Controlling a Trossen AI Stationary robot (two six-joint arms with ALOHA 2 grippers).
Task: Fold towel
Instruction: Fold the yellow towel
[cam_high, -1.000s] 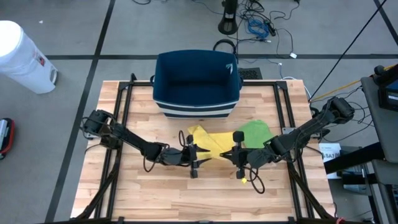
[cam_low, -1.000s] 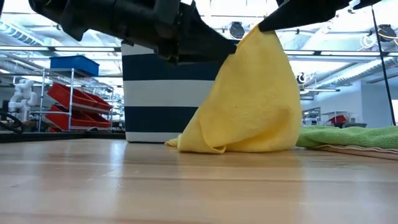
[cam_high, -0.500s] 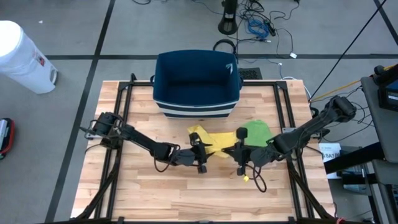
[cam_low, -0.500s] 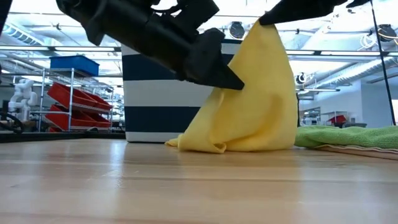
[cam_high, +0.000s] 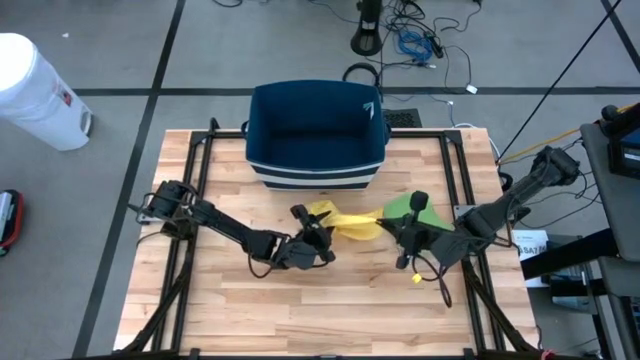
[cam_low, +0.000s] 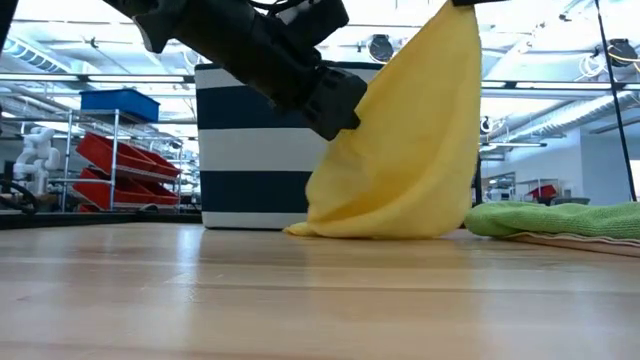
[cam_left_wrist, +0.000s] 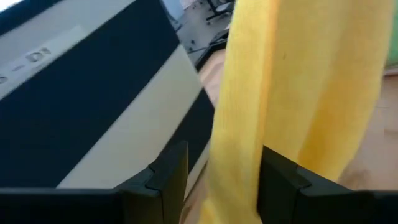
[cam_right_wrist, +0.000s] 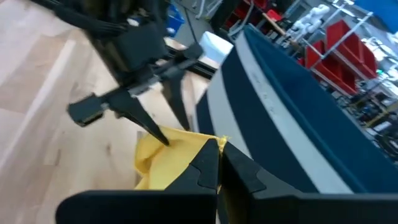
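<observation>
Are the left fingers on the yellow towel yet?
Touching. The left wrist view shows the yellow towel hanging between the left fingers, its fold against them.

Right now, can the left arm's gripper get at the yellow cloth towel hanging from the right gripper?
Probably yes: the left gripper is open with the hanging yellow cloth towel already between its fingers, and nothing blocks it. The right gripper holds the towel's top.

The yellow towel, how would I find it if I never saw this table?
Look at the wooden table and find the big navy bin with white stripes. Just in front of it hangs the yellow towel, lifted by the right pincer, its bottom resting on the wood. The green cloth beside it lies flat.
</observation>
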